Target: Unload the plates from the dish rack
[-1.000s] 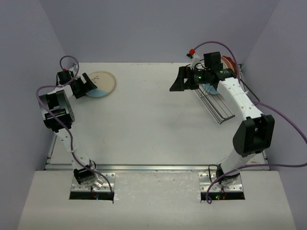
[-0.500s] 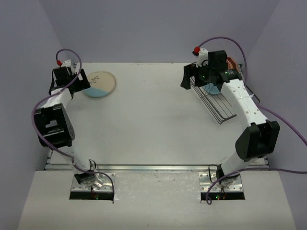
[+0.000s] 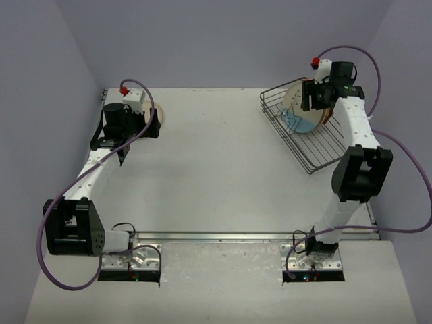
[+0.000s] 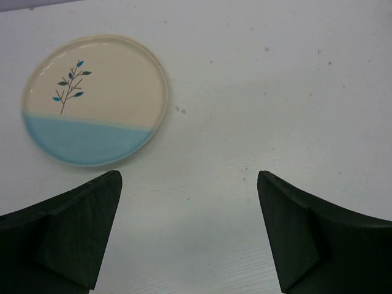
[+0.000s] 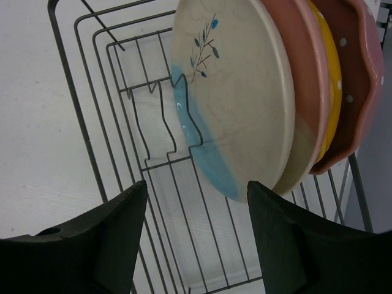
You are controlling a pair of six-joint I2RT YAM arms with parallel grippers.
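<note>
A cream plate with a light-blue segment [image 4: 95, 101] lies flat on the table at the far left; in the top view only its edge [image 3: 160, 112] shows beside my left gripper [image 3: 150, 123]. My left gripper [image 4: 190, 236] is open and empty, above the table just near of that plate. The wire dish rack [image 3: 317, 152] stands at the far right. Upright in it are a cream and blue plate [image 5: 239, 104], a cream and pink one [image 5: 306, 92], a yellow-orange one [image 5: 331, 92] and a pink dotted one [image 5: 358, 79]. My right gripper [image 5: 196, 239] is open over the rack [image 5: 122, 122], beside the front plate.
Purple walls close the table at the back and both sides. Purple cables loop off both arms. The rack's near half holds only bare wire dividers [image 5: 156, 131]. The right arm [image 3: 354, 135] runs along the rack's right side.
My left gripper has swung from left of the flat plate to over its near side. My right gripper has moved from the rack's left end to its far right, facing the standing plates.
</note>
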